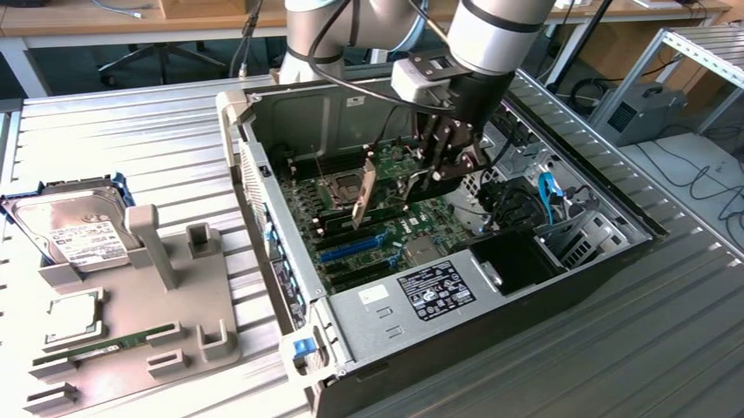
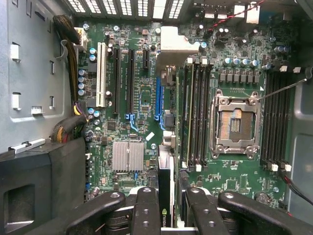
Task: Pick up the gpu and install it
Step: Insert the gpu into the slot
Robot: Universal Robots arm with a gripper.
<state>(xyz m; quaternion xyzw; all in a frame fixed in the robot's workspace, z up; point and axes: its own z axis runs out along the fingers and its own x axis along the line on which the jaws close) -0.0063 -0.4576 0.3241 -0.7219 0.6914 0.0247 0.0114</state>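
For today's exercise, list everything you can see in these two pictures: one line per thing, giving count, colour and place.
computer case: one, black and silver, open on the metal table
circuit board: one, green, inside the case
graphics card: one, black with a silvery edge, upright above the board, between the gripper fingers
processor socket: one, silver, on the board
hard drive: one, silver, on the grey tray at the exterior view's left
grey tray: one, beside the case
memory stick: one, green, on the tray
gripper: one, black, closed on the card
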